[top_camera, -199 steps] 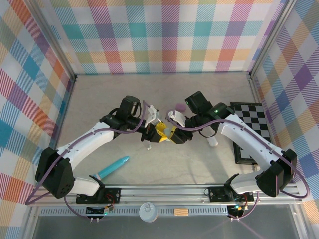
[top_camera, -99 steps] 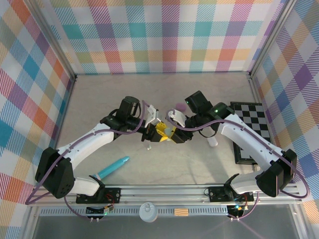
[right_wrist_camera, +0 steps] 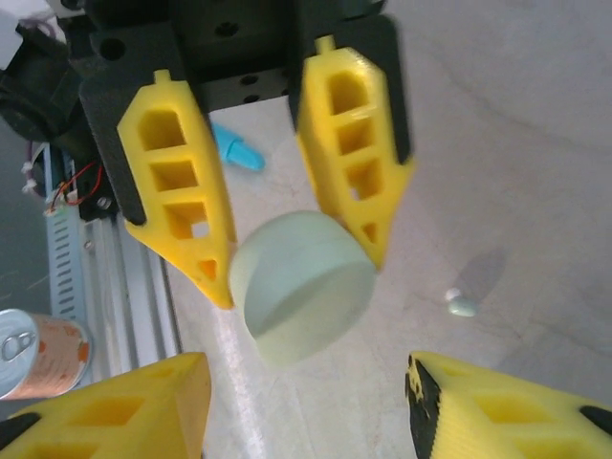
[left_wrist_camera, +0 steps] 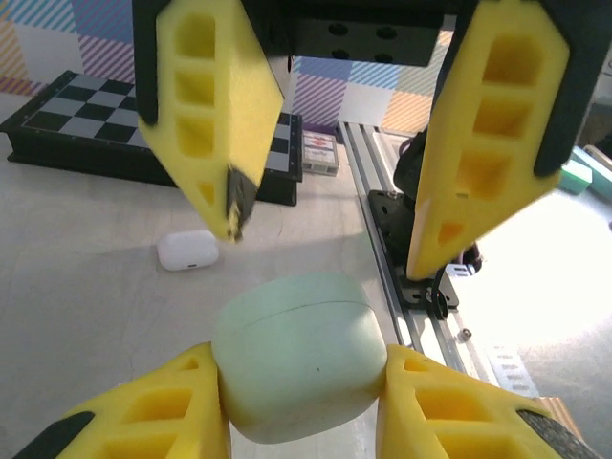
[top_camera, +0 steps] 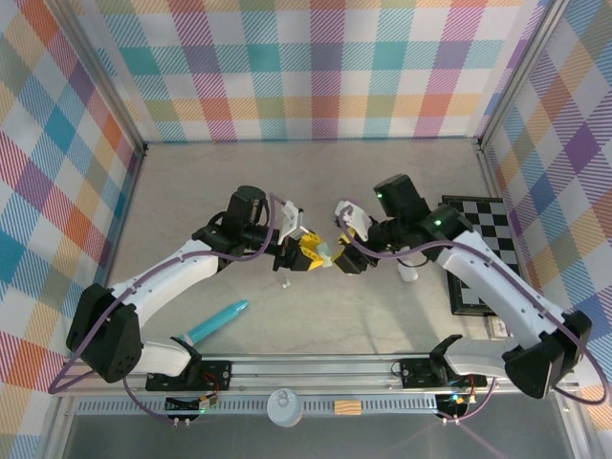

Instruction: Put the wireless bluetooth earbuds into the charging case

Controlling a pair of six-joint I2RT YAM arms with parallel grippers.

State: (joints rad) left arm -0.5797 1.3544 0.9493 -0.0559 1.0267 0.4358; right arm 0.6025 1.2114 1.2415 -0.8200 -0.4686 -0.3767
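Note:
A closed mint-green charging case [left_wrist_camera: 299, 356] is clamped between the yellow fingers of my left gripper [left_wrist_camera: 301, 368], which is shut on it above the table's middle [top_camera: 316, 253]. From the right wrist the same case [right_wrist_camera: 301, 287] hangs between the left's fingers. My right gripper [right_wrist_camera: 304, 387] faces it with its jaws open and nothing between them, a short way to the right of the case [top_camera: 342, 256]. One tiny mint earbud [right_wrist_camera: 462, 306] lies on the table below, seen from above as a pale speck [top_camera: 284, 284].
A white case [left_wrist_camera: 188, 251] [top_camera: 408, 273] lies on the table near the right arm. A chessboard [top_camera: 486, 251] sits at the right edge. A turquoise stick [top_camera: 218, 321] lies front left. The metal rail [top_camera: 306, 368] and a can [top_camera: 284, 406] are at the front.
My right gripper has opened and drawn back to the right, away from the mint case. The left gripper has kept hold of the case in about the same place.

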